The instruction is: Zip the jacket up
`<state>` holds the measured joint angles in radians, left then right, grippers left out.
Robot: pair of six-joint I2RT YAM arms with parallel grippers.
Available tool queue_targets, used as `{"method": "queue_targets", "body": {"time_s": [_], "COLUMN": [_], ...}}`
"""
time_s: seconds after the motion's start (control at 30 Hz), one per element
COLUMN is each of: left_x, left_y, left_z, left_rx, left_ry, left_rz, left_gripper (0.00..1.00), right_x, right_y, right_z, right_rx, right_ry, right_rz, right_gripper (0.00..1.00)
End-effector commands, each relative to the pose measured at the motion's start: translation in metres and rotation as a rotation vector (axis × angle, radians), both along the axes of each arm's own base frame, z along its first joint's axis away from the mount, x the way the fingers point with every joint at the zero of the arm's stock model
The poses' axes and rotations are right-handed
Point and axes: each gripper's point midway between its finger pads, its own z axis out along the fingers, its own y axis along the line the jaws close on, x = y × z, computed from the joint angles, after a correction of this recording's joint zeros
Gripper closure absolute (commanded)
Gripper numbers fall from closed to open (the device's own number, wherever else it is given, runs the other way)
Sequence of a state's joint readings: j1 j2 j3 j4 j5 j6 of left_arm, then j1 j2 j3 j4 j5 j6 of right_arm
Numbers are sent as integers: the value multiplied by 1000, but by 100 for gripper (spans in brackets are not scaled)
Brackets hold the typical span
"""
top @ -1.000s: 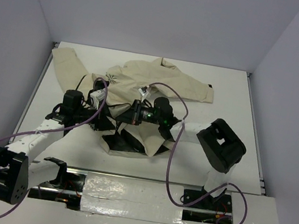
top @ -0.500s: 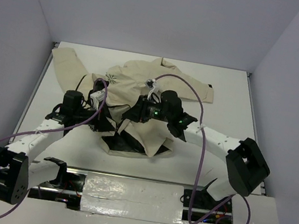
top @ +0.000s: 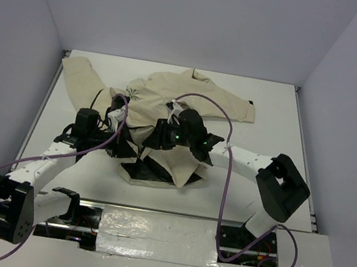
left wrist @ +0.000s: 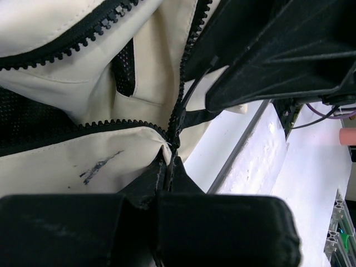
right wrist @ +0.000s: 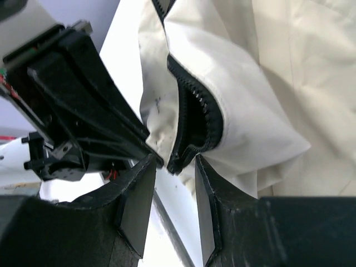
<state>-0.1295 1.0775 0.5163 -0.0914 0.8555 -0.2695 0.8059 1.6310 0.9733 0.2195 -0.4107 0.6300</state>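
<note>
The cream jacket [top: 171,94] lies crumpled across the table, its dark star logo [top: 132,92] at the upper left and its black lining showing near the front. My left gripper [top: 125,144] is shut on the bottom end of the dark zipper [left wrist: 183,94], pinching tape and fabric [left wrist: 67,161] at its tips [left wrist: 171,161]. My right gripper [top: 151,139] is right beside it, facing it. In the right wrist view its jaws are open [right wrist: 175,162], and the curled end of the other zipper edge [right wrist: 194,111] hangs at the gap between the tips, ungripped.
The white table [top: 278,109] is walled on three sides. A metal rail with tape [top: 149,228] runs along the near edge by the arm bases. Purple cables [top: 225,182] loop off both arms.
My right arm has swung its elbow out and back, and its gripper has shifted slightly left and down towards my left gripper. The left arm has stayed put, still pinching the zipper end.
</note>
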Motion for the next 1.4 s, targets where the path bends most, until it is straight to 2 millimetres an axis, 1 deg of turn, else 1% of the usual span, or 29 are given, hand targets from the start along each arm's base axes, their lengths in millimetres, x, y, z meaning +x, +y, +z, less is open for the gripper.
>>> {"method": "queue_targets", "body": {"time_s": [0.0, 0.17, 0.27, 0.37, 0.4, 0.47, 0.5, 0.57, 0.6, 0.67, 0.7, 0.73, 0.77, 0.8, 0.87, 0.97, 1.07, 1.13, 1.17, 1.2, 1.23, 1.27, 1.3, 1.33, 1.37], "left_x": [-5, -5, -5, -5, -4, -4, -4, -3, -3, 0, 0, 1, 2, 2, 1, 0, 5, 5, 10, 10, 9, 9, 8, 7, 4], "left_y": [-2, -2, -2, -2, -2, -2, -2, -1, -1, 1, 2, 4, 5, 6, 6, 4, 2, 0, -1, -3, -4, -4, -4, -4, -4], "left_z": [5, 5, 5, 5, 4, 5, 5, 5, 4, 2, 0, -2, -3, -4, -7, -10, -7, -9, -4, -3, -2, -2, -2, -1, -3], "left_rx": [-27, -27, -27, -26, -25, -25, -24, -20, -19, -3, 7, 19, 24, 29, 34, 21, -6, -24, -38, -53, -60, -64, -62, -60, -52], "left_ry": [-6, -6, -6, -3, -1, -3, -3, -2, 0, 5, 16, 16, 15, 20, 23, 41, 21, 37, 10, 14, 11, 8, 7, 4, 7], "left_rz": [-19, -20, -20, -18, -17, -17, -19, -13, -12, 8, 15, 27, 34, 40, 45, 44, 51, 60, 61, 57, 54, 47, 41, 34, 24], "left_gripper": [100, 100, 100, 100, 100, 100, 100, 100, 100, 100, 97, 91, 74, 66, 56, 55, 58, 63, 69, 73, 82, 86, 90, 97, 99], "right_x": [14, 20, 21, 22, 23, 22, 21, 21, 20, 18, 17, 17, 17, 17, 14, 11, 9, 9, 8, 8, 8, 7, 8, 9, 11], "right_y": [12, 16, 19, 22, 22, 23, 24, 24, 25, 27, 27, 29, 29, 30, 32, 36, 37, 37, 36, 36, 36, 36, 36, 36, 37], "right_z": [18, 10, 8, 10, 10, 11, 11, 14, 15, 19, 19, 21, 21, 20, 20, 23, 24, 23, 23, 23, 23, 22, 26, 27, 31], "right_rx": [32, 4, 5, 8, 11, 16, 18, 27, 30, 45, 47, 56, 58, 65, 72, 81, 84, 84, 84, 82, 84, 86, 98, 100, 105], "right_ry": [-64, -53, -53, -63, -64, -68, -69, -79, -81, -88, -89, -92, -90, -84, -77, -80, -83, -83, -82, -82, -81, -79, -90, -94, -110], "right_rz": [-7, -11, -5, 9, 10, 13, 18, 28, 31, 47, 50, 56, 56, 56, 66, 76, 82, 85, 87, 87, 86, 85, 82, 79, 79], "right_gripper": [58, 58, 58, 65, 72, 80, 87, 94, 99, 100, 100, 100, 100, 100, 100, 100, 100, 100, 100, 100, 100, 100, 100, 100, 100]}}
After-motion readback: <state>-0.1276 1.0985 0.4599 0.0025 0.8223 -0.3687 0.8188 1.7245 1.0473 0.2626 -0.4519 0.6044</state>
